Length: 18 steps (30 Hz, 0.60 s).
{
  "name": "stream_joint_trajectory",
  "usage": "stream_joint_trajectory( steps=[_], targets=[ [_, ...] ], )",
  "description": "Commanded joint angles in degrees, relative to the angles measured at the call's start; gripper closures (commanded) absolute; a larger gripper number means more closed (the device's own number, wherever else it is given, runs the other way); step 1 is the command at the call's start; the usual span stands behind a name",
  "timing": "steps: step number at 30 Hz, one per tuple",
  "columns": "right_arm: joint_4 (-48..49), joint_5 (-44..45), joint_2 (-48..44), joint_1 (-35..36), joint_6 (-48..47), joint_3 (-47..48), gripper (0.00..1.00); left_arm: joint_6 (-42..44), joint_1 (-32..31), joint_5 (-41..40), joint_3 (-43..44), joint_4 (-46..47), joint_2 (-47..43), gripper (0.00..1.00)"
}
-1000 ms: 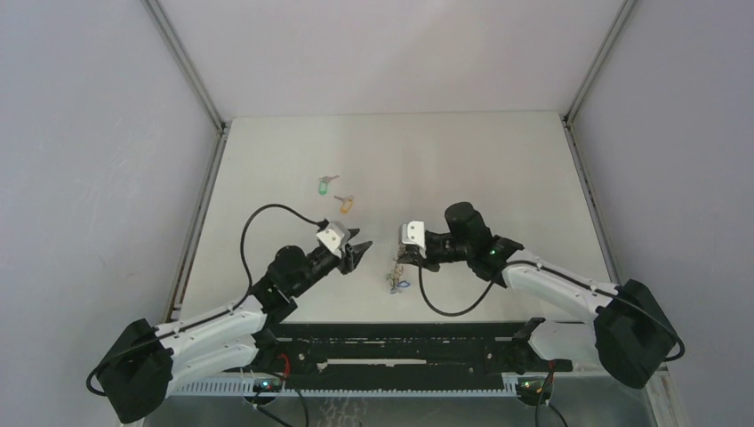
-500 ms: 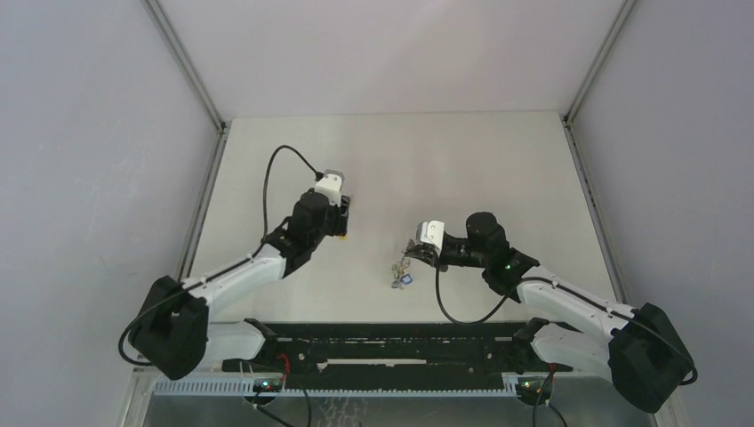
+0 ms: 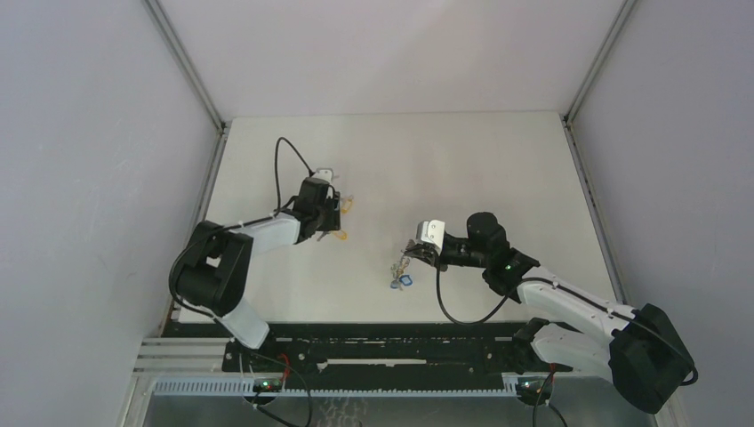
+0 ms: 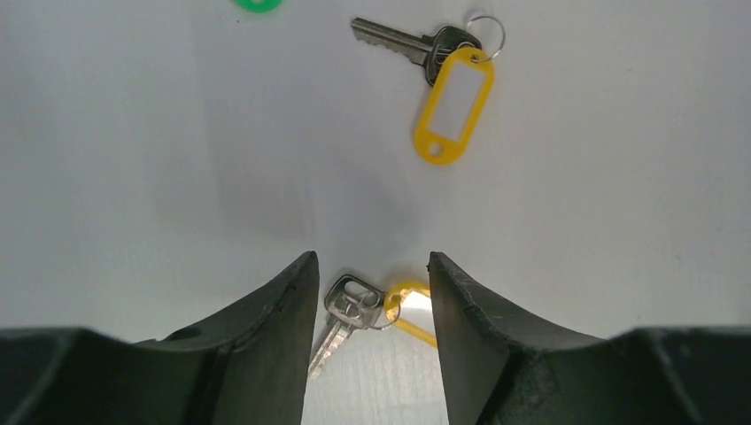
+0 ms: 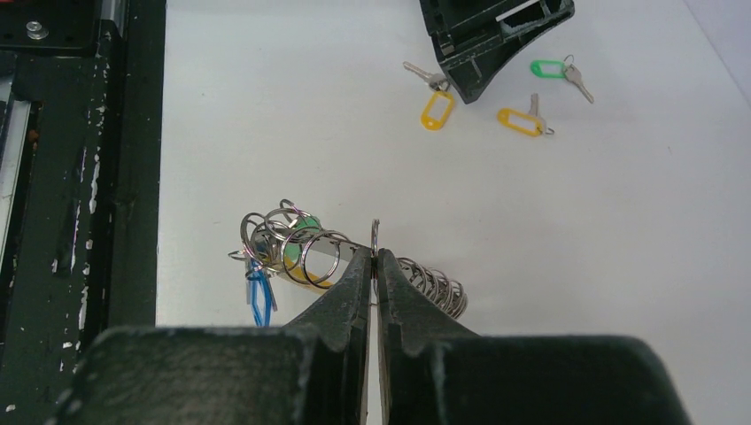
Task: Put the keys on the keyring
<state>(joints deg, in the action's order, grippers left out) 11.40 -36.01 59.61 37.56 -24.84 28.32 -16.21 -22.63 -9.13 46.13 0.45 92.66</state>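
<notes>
White bench (image 3: 462,169) seen from above, with two robot arms bolted at its near edge; the left arm (image 3: 267,229) stretches to the far left part of the bench, where the loose keys lie, and the right arm (image 3: 551,289) bends in toward the middle. The left hand (image 4: 370,266) is released; its two dark fingers (image 4: 266,328) are spread and sit low on either side of the near key (image 4: 347,308), a small silver key lying flat on the bench in the gap, close to the left-side finger, with a yellow-orange tag beside it; whether key and finger touch cannot be told. Just beyond the fingers lies the far key (image 4: 416,49), also silver, joined by a small ring to its own yellow-orange oval tag; at the top edge of the left wrist view only a sliver of the green tag (image 4: 257,3) shows. The right hand (image 5: 375,257) is clenched, its fingertips pinched on one thin ring of the keyring (image 5: 301,248); the keyring is a bunch of silvery rings trailing to both sides of the fingertips, with a blue tag (image 5: 257,299) at its left end; it sits near the middle of the bench, well apart from the keys; whether it rests on the bench or hangs just clear cannot be told.
</notes>
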Motion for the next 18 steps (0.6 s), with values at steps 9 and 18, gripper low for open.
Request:
stream_joint_trajectory(
  steps=[9, 18],
  targets=[
    [3.64, -0.75, -1.19, -0.29, 0.43, 0.25, 1.00, -8.31, 1.23, 12.94, 2.00, -1.83, 4.08, 0.50],
    [3.37, -0.75, -2.05, -0.30, 0.54, 0.25, 1.00, -11.04, -2.50, 14.78, -3.05, -4.38, -5.12, 0.52]
  ],
)
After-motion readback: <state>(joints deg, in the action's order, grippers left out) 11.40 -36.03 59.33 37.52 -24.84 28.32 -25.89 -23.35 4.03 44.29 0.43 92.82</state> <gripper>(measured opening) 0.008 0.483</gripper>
